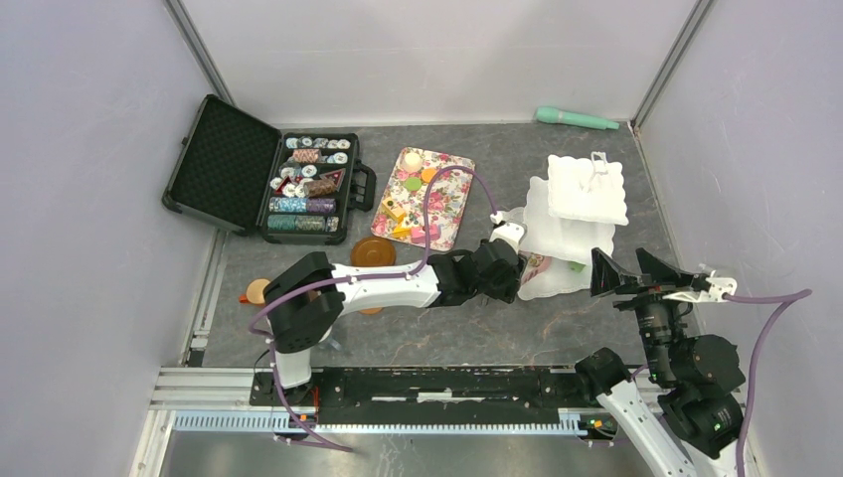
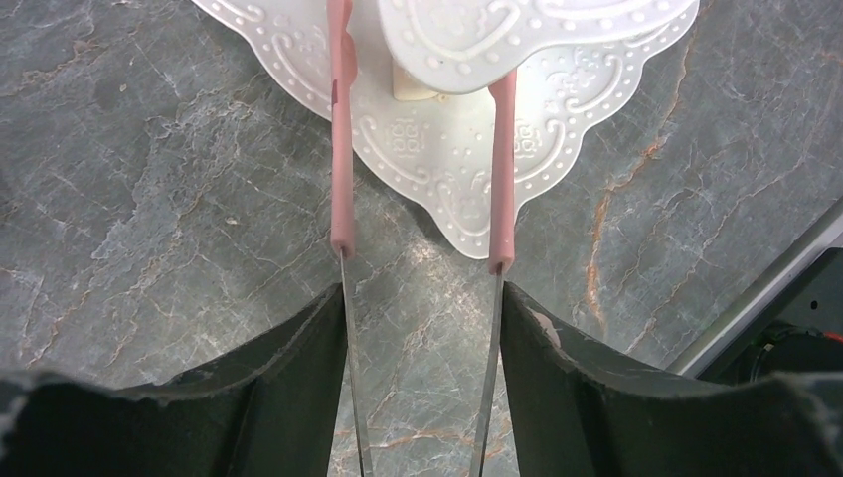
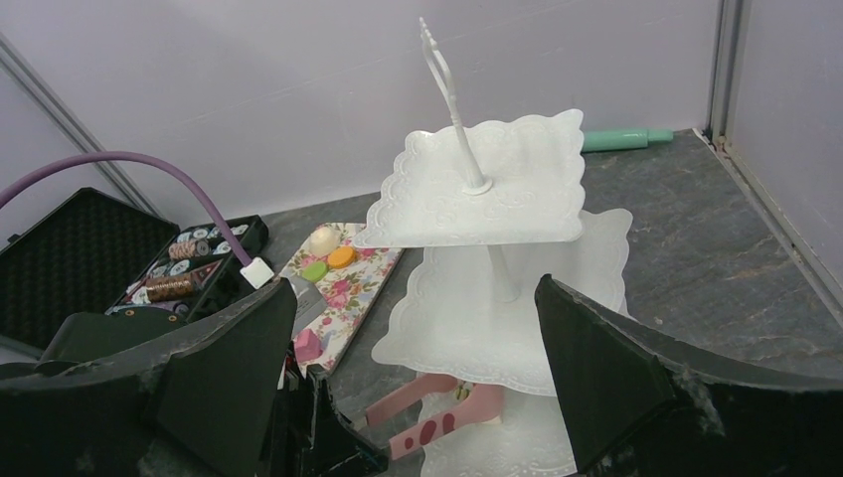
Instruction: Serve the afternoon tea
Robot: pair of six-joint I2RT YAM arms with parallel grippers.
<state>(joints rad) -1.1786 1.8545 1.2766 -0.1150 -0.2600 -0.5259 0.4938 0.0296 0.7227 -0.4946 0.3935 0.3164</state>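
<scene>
The white three-tier stand [image 1: 587, 189] stands at the right back and also shows in the right wrist view [image 3: 497, 179]. My left gripper [image 1: 507, 268] is opening around metal tongs with pink tips [image 2: 341, 149]. The tong tips reach over the stand's bottom tier [image 2: 447, 179], one on each side of a small cream pastry [image 2: 413, 87] under the middle tier. The tongs [image 3: 452, 412] also show in the right wrist view. My right gripper [image 1: 636, 270] is open and empty, just right of the stand. Several toy pastries [image 1: 412, 159] lie on the floral tray [image 1: 447, 204]. Brown saucers [image 1: 373, 251] sit near the left arm. One mug shows.
An open black case of poker chips [image 1: 308, 189] lies at the back left. A green tube [image 1: 577, 119] lies against the back wall. A small tan mug sits by the left arm's base. Walls close in on both sides.
</scene>
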